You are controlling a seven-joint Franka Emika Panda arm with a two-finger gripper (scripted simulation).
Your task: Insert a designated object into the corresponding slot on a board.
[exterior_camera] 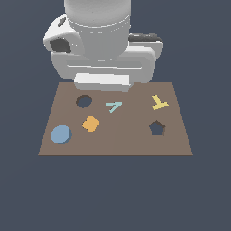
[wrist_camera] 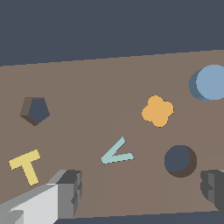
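Note:
The light-blue round disc (exterior_camera: 61,134) lies on the brown board (exterior_camera: 126,137) near its front corner, at the exterior view's left. It also shows in the wrist view (wrist_camera: 213,82). The dark circular slot (exterior_camera: 84,101) is empty, farther back on the same side, and shows in the wrist view (wrist_camera: 179,160). My gripper (wrist_camera: 140,192) is open and empty, and its fingers (wrist_camera: 68,190) stand wide apart above the board's back edge. The slot is near one finger and the disc is well away from both. In the exterior view the white hand (exterior_camera: 103,82) hides the fingers.
An orange lobed piece (exterior_camera: 90,123) lies between disc and slot. A thin teal arrow (exterior_camera: 114,106) lies beside the slot. A yellow T piece (exterior_camera: 159,103) and a dark pentagon cut-out (exterior_camera: 156,128) are at the exterior view's right. The arm looms over the board's back edge.

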